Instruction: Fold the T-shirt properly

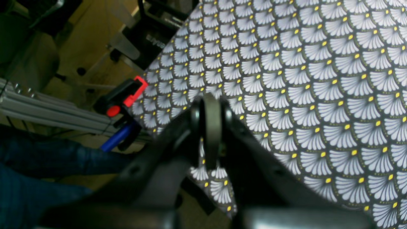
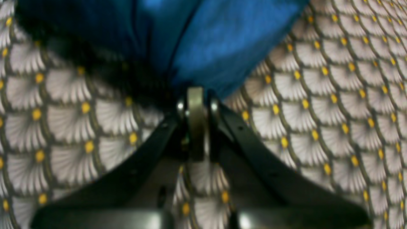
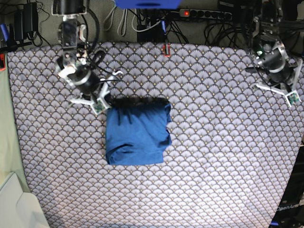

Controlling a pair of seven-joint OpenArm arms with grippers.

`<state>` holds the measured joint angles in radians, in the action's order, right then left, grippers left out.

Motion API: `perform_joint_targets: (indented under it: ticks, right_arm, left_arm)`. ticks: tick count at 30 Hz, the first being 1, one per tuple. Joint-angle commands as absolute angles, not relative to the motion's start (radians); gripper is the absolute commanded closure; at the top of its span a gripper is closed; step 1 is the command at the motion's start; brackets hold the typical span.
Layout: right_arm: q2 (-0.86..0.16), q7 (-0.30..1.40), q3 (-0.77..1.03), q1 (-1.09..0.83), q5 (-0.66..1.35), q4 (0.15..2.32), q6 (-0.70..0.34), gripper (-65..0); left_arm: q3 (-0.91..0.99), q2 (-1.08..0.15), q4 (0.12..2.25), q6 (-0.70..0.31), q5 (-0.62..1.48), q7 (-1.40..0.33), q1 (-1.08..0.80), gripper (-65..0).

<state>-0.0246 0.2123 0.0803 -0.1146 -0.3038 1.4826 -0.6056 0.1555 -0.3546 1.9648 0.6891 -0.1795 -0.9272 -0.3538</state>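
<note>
Fan-patterned tablecloth (image 3: 228, 156) over whole table; cables and power strip (image 3: 209, 14) along far edge. T-shirt (image 3: 137, 134) folded into compact blue block, left of centre in base view, well clear of all edges. Wide bare cloth to its right and front. Right gripper (image 3: 105, 99) at shirt's far corner, jaws closed; fabric between them or not, cannot tell. Left gripper (image 1: 212, 133) closed, holding nothing, high over bare cloth on table's right side.
</note>
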Motion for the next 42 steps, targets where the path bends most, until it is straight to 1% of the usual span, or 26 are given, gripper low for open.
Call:
perform_joint_targets:
  ticks: [1,7,9,11,15,17,21,25,29,34,38,39,42]
  right_arm:
    - [-0.028,0.185,0.11,-0.111,-0.291,1.518,-0.602,-1.0]
    - [-0.021,0.185,0.263,-0.2,-0.291,1.623,-0.602,-1.1]
    - [-0.013,0.185,0.314,-0.262,-0.288,1.69,-0.602,-1.1]
    - [0.018,0.185,0.358,-0.325,-0.286,1.745,-0.602,-1.1]
    - [0.074,0.185,0.432,-0.444,-0.28,1.833,-0.604,-0.7]
    - [0.104,0.185,0.47,-0.506,-0.228,1.87,-0.605,-0.7]
    - [0.119,0.228,0.518,-0.618,-0.116,1.922,-0.605,-0.7]
    - [0.107,0.298,0.565,-0.693,0.004,1.936,-0.605,-0.7]
    - [0.099,0.308,0.596,-0.757,0.079,1.931,-0.605,-0.6]
    - [0.101,0.306,0.591,-0.809,0.093,1.874,-0.605,-0.6]
    - [0.094,0.297,0.59,-0.802,0.088,1.687,-0.605,-0.6]
    - [0.077,0.295,0.59,-0.8,0.09,1.638,-0.605,-0.6]
    - [0.048,0.223,0.558,-0.768,0.085,1.466,-0.604,-0.6]
  left_arm:
    - [0.16,-0.375,1.983,0.698,-0.2,-0.909,-0.348,-0.4]
    - [0.157,-0.38,1.982,0.698,-0.177,-0.909,-0.346,-0.3]
    - [0.156,-0.381,1.979,0.698,-0.114,-0.909,-0.346,-0.3]
    - [0.159,-0.384,1.977,0.698,-0.024,-0.915,-0.352,-0.3]
    - [0.159,-0.421,1.974,0.698,0.185,-1.026,-0.357,-0.3]
    - [0.163,-0.435,1.98,0.698,0.309,-1.041,-0.394,-0.3]
    - [0.162,-0.466,1.983,0.698,0.458,-1.012,-0.472,-0.3]
    - [0.156,-0.466,1.983,0.698,0.527,-0.964,-0.561,-0.3]
    - [0.116,-0.443,1.975,0.698,0.553,-0.901,-0.665,-0.3]
    - [-0.004,-0.417,1.903,0.698,0.552,-0.846,-0.756,-0.2]
    - [-0.09,-0.404,1.773,0.698,0.55,-0.766,-0.771,-0.2]
    - [-0.125,-0.404,1.728,0.698,0.549,-0.74,-0.771,-0.2]
    - [-0.225,-0.404,1.578,0.698,0.483,-0.621,-0.751,-0.2]
